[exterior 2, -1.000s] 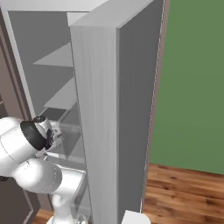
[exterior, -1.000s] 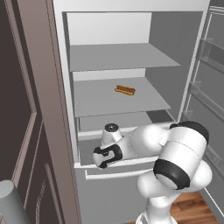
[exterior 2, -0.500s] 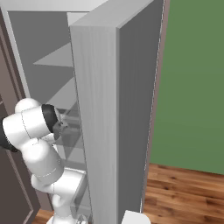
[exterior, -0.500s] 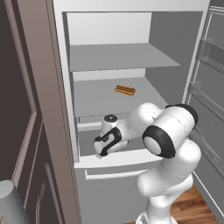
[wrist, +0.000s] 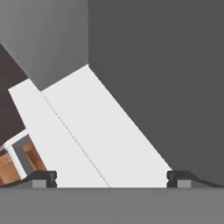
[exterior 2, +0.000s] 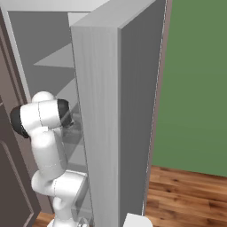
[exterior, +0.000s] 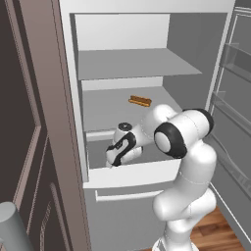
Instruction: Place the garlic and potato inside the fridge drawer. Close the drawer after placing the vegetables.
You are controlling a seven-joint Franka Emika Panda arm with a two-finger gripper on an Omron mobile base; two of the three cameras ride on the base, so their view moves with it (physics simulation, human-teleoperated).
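While tool (exterior: 113, 164) spread empty | fridge drawer (exterior: 132, 174) right ahead, pushed in

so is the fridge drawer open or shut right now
Shut. In the left base view the fridge drawer front sits back inside the fridge, the white fridge floor showing in front of it, and the gripper is in front of the drawer's front face.

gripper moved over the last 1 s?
Yes. In the left base view the gripper moved forward into the fridge, staying in front of the fridge drawer front as the drawer went in.
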